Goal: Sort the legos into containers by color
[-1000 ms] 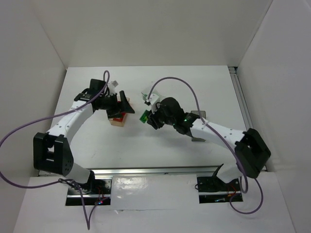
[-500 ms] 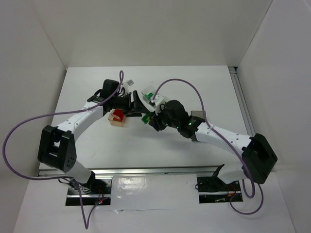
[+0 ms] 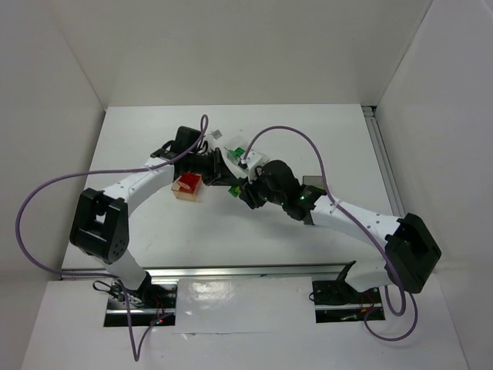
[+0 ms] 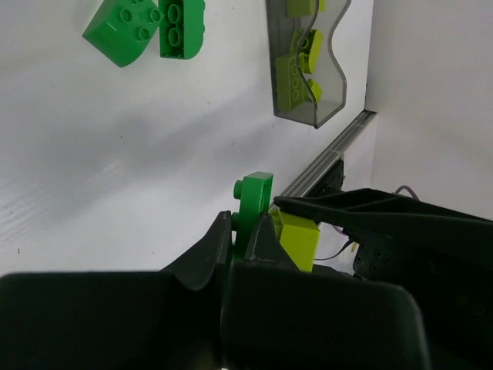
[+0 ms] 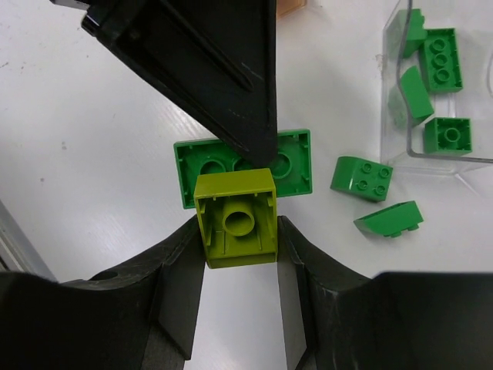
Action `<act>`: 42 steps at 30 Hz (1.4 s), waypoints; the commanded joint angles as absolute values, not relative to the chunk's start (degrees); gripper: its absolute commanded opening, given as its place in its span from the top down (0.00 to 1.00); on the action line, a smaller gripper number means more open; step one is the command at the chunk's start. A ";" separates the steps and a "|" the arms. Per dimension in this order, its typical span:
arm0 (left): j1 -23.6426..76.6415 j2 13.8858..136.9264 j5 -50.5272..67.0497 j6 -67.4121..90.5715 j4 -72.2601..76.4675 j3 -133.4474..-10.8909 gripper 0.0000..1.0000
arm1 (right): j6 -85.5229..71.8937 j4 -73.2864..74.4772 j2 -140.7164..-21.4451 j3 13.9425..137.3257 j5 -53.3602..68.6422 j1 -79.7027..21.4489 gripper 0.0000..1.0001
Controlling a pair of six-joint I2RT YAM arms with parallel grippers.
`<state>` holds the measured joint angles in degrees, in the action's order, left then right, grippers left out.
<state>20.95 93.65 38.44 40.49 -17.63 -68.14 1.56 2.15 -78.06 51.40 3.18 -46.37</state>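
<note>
Left gripper [image 4: 246,231] clamped on green brick [image 4: 253,202]; right gripper [image 5: 235,247] clamped on yellow-green brick [image 5: 235,220]; both bricks pressed together, face to face, near tan tub [image 3: 185,196]; red bricks [image 3: 187,181] in tan tub; green pieces [image 5: 441,58] in clear tub [image 5: 439,156]; yellow-green pieces [image 4: 296,69] in grey tub [image 4: 327,92]; two loose green legos [image 5: 362,177] on table [image 3: 154,139] beside clear tub.

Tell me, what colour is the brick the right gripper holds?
It's a yellow-green brick, stuck on a green brick; clearest in right wrist view.
</note>
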 commanded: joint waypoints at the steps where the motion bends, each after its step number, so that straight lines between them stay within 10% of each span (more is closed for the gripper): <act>1: 21.01 95.62 36.74 39.37 -19.69 -73.37 1.00 | 2.29 0.79 -74.71 51.86 0.53 -46.85 1.00; 20: 19.16 128.13 13.63 40.00 -31.81 -117.22 1.00 | -14.67 7.02 -60.12 47.29 -44.99 -46.32 1.00; 25: 19.69 132.27 14.15 38.76 -33.05 -120.67 0.34 | -19.41 10.54 -60.12 47.29 -45.53 -45.80 1.00; 28: 20.38 130.96 13.10 38.23 -33.75 -119.54 0.13 | -23.98 14.93 -61.43 48.94 -43.51 -45.18 1.00; 42: 22.06 105.84 11.42 37.18 -31.20 -100.91 0.07 | -30.77 24.70 -74.61 53.09 -27.25 -23.84 1.00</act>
<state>22.06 113.62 11.62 38.72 -33.04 -103.72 -29.50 22.81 -74.06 50.78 -31.29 -27.92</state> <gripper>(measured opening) 0.930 0.455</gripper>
